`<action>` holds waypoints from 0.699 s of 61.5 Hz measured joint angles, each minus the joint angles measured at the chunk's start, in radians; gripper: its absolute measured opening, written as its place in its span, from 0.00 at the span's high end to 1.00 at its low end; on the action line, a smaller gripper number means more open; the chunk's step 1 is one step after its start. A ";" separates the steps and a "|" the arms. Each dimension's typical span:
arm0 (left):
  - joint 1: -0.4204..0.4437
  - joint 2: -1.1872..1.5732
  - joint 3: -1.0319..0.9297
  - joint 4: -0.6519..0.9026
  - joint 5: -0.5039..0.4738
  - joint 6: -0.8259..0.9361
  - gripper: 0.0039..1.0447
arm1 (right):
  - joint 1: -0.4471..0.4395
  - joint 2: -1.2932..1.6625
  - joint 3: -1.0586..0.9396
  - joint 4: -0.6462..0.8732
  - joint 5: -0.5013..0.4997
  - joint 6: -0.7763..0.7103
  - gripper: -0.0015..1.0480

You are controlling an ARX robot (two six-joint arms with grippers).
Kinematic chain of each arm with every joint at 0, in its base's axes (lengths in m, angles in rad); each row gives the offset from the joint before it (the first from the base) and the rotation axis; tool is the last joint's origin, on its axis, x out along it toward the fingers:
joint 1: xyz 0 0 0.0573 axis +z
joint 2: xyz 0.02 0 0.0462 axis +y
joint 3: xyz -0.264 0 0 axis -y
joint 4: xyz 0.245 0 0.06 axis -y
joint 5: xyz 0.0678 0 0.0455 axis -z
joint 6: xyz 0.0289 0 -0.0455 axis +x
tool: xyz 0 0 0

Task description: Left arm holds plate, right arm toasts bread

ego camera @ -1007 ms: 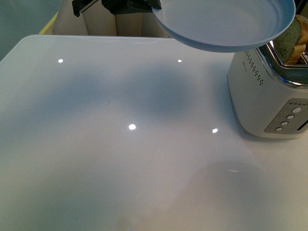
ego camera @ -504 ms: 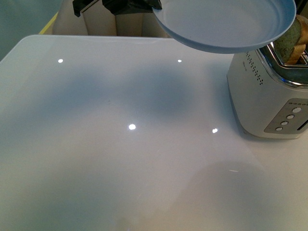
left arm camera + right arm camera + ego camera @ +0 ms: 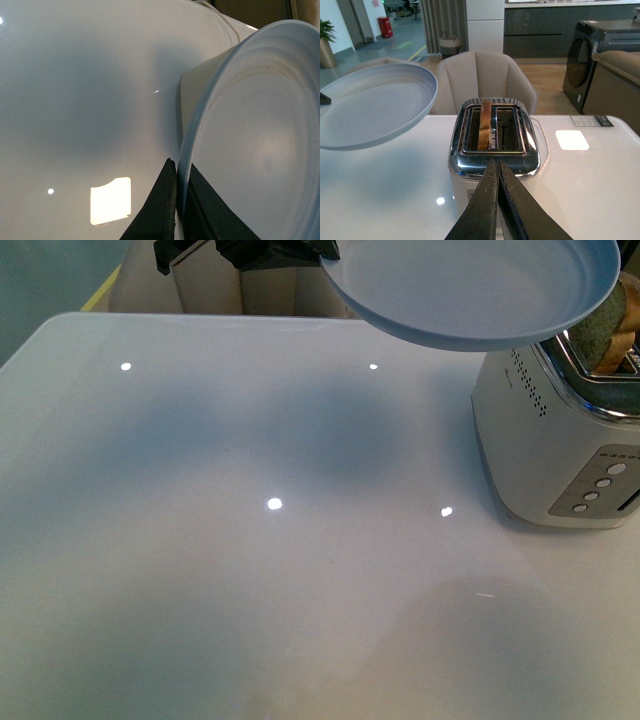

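Jaws of our left arm (image 3: 178, 187) are clamping the rim of the plate (image 3: 470, 285), holding it aloft beside the toaster (image 3: 555, 440) at the bench (image 3: 200, 540) right edge, while our right arm (image 3: 496, 172) jaws are hanging pressed together, empty, over the bread (image 3: 484, 125) in its slot, so we are judging plating left.

Bright overhead lts; pinpoint glare on glossy table (image 3: 150, 590); soft plate (image 3: 470, 280) shadow; front view hazy.

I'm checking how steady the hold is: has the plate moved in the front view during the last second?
Yes, slightly. The plate, pinched by the left pincer, has drifted rightward, its rim reaching a little further over the toaster.
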 joint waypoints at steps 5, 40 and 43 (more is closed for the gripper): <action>0.000 0.000 0.000 0.000 0.000 0.000 0.97 | 0.000 -0.022 0.000 -0.022 0.000 0.000 0.98; -0.006 0.000 -0.010 0.000 -0.002 0.001 0.97 | 0.002 -0.236 0.000 -0.242 0.000 0.000 0.96; -0.006 0.000 -0.011 0.000 -0.002 0.001 0.97 | 0.002 -0.236 0.000 -0.243 0.000 0.000 0.88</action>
